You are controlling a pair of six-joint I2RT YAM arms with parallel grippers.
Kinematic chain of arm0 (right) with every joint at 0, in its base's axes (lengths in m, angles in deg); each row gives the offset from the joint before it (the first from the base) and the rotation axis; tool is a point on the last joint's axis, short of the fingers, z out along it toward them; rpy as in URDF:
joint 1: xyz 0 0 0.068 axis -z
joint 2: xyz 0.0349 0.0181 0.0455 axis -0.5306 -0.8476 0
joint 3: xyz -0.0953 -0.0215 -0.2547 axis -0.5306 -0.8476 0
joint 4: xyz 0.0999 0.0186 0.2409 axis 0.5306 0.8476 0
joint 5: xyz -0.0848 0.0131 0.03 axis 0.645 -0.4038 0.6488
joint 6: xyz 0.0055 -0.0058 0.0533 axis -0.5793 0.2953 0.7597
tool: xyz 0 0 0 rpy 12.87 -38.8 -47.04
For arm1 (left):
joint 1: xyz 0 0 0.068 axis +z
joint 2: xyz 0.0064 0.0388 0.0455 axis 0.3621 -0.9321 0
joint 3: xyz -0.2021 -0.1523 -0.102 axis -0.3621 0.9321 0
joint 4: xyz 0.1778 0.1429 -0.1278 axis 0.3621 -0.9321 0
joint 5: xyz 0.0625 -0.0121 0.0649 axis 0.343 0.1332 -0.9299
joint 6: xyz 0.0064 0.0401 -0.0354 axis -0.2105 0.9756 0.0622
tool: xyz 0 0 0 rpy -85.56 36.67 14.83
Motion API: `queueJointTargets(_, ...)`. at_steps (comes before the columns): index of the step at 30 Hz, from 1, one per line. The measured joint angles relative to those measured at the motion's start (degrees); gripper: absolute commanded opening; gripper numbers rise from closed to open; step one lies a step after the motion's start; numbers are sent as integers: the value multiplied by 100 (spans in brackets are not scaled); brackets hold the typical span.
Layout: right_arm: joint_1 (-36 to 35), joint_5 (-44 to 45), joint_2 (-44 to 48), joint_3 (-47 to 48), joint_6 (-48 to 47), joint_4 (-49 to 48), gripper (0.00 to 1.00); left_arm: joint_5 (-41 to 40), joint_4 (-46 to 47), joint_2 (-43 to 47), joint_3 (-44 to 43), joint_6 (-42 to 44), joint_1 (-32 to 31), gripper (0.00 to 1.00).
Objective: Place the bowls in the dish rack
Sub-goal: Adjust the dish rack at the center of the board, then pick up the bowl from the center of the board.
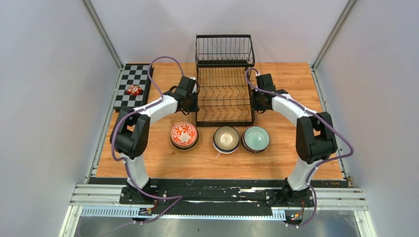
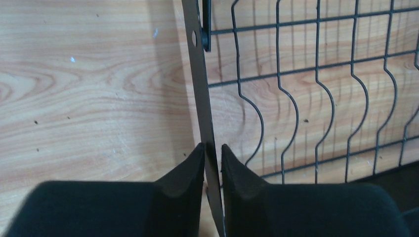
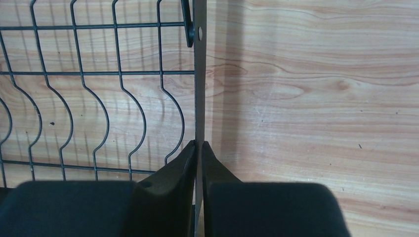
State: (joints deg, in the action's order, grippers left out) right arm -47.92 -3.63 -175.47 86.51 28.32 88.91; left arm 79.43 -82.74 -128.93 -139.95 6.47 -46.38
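left end effector [image 2: 211,148]: at the dish rack [image 1: 225,94], letting go of its left side rail | right end effector [image 3: 199,144]: pinching the right side rail | dish rack: far centre of surface [image 1: 163,163] | bowls: red bowl [image 1: 184,135], cream bowl [image 1: 226,138], pale green bowl [image 1: 256,138] in a row on the surface near of the rack, left to right

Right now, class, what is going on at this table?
Both arms are working on the dish rack. The left gripper is letting go of its left side rail and the right gripper pinches the right one. The rack is empty; the red floral bowl, cream bowl and pale green bowl sit in a row on the table in front of it.
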Motion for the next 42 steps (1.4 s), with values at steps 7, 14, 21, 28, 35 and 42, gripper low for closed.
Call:
queueJointTargets(7,4,262,426,2,-52,203,40,81,-343,435,-2,61,0,49)
queueJointTargets(14,4,426,1569,-354,-79,378,54,-33,-643,1034,28,85,0,65)
queueJointTargets(21,4,490,2806,-1073,-68,811,60,114,-699,2203,745,-57,-9,74)
queueJointTargets(28,4,417,3803,-1368,15,1561,62,254,-951,3257,1139,2,-101,80)
queueJointTargets(35,4,234,4345,-1956,146,2013,60,584,-1414,4009,1174,286,-131,85)
queueJointTargets(42,2,184,4227,-2361,221,2022,52,684,-1770,4782,1329,577,-131,90)
